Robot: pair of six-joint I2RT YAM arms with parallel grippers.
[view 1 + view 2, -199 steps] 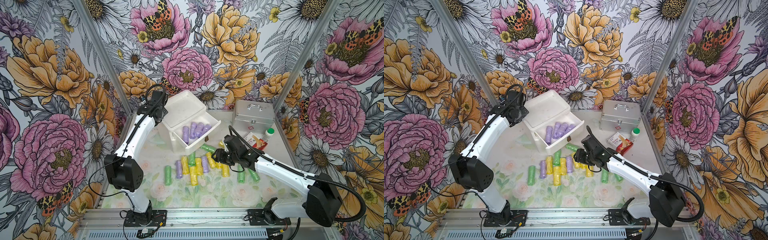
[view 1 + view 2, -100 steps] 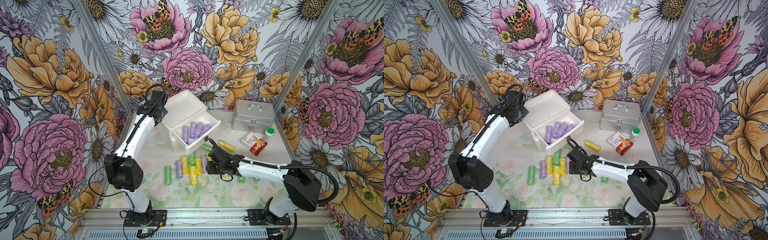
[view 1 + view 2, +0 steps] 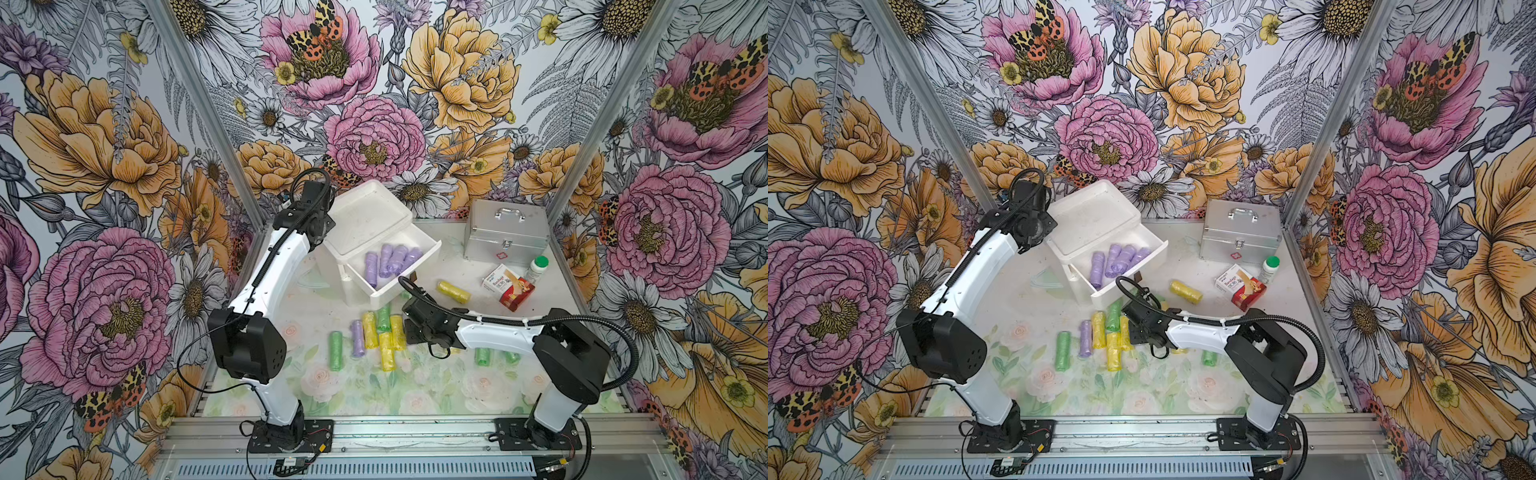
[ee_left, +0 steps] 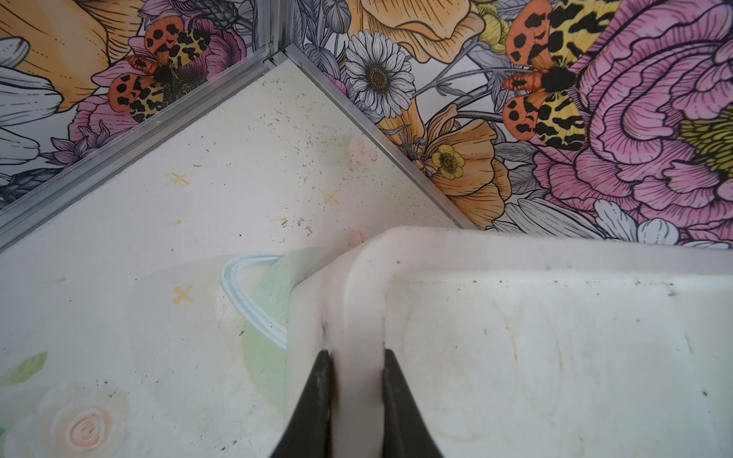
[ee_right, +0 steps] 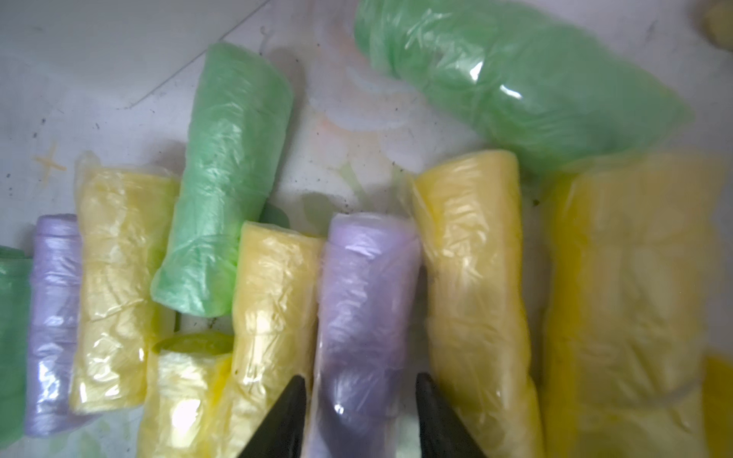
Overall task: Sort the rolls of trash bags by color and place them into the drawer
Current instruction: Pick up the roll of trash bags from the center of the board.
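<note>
In a top view, the drawer (image 3: pixel 399 282) near the desk's far-left corner holds purple rolls (image 3: pixel 392 259); a box (image 3: pixel 505 286) reads "Bandage". Left wrist: the left pincer (image 4: pixel 355 353) clamps the drawer's rim. Right wrist: the right pincer (image 5: pixel 361 377) straddles a purple roll (image 5: pixel 365 285); whether it grips cannot be told.

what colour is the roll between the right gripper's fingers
Pastel purple; the roll straddled by the right gripper shows best in the right wrist view.
</note>
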